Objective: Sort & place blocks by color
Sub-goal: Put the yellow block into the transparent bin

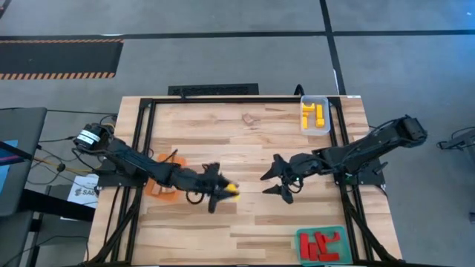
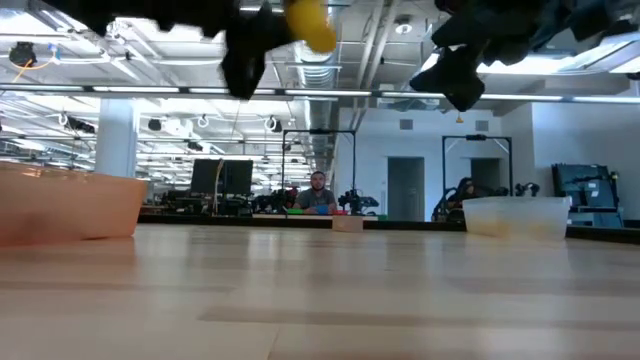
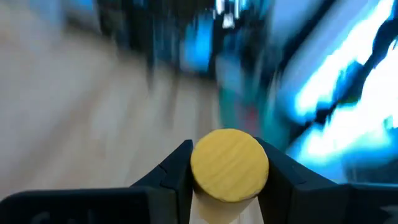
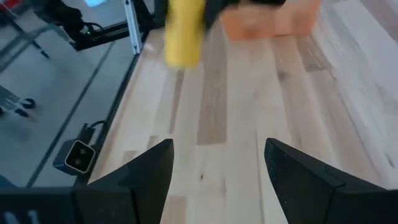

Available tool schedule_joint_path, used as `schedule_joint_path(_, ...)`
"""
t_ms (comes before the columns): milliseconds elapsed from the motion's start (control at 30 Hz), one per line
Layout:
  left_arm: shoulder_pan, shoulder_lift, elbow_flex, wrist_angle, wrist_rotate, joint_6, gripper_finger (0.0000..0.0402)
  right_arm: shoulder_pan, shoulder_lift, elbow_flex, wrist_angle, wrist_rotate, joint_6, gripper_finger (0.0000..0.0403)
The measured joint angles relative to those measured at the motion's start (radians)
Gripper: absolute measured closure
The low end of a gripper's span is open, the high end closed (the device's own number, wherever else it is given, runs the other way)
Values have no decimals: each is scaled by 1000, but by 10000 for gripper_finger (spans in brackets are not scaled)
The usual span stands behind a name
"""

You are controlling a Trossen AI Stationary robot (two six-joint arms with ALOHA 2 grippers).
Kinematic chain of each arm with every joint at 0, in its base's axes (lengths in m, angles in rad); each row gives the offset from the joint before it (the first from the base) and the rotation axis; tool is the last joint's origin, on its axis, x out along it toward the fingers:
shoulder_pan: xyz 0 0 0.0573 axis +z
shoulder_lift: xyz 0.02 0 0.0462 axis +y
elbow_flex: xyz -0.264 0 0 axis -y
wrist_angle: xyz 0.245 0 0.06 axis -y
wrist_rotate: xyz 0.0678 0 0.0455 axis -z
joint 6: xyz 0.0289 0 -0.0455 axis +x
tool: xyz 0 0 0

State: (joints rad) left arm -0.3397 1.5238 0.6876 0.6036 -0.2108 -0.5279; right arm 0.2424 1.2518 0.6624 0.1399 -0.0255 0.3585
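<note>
A yellow cylinder block (image 3: 229,165) sits between the fingers of my left gripper (image 1: 227,192), above the middle of the table; the low view shows it high off the wood (image 2: 310,22). My right gripper (image 1: 273,183) hangs open a little to the right of it, facing it, with nothing between its fingers (image 4: 146,177). More yellow blocks (image 1: 315,115) lie in a clear tray (image 1: 325,127) at the far right. Red blocks (image 1: 320,245) lie in a green tray (image 1: 300,236) at the near right. A small wooden block (image 1: 249,117) rests on the table near the far edge. My left gripper pinches the yellow cylinder by its curved sides (image 3: 198,180) between the two fingers (image 3: 174,177), one on each side. The fingers reach in about level from the table's left. One round end face (image 3: 230,158) points back toward the wrist. The cylinder is lifted clear of the table.
An orange tray (image 1: 159,188) stands on the table under my left arm. A black frame (image 1: 141,141) runs along the table's edges. Bare wood lies between the two grippers and the near edge. People sit in the room beyond the far edge (image 2: 317,192).
</note>
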Motion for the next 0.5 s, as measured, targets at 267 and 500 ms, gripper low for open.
schedule_joint_path(267, 3, 7, 59, 238, -248, 62, 299, 13, 67, 1, 217, -38, 2, 127)
schedule_joint_path(500, 0, 15, 114, 160, -250, 63, 299, -19, 65, 2, 320, -49, -1, 127)
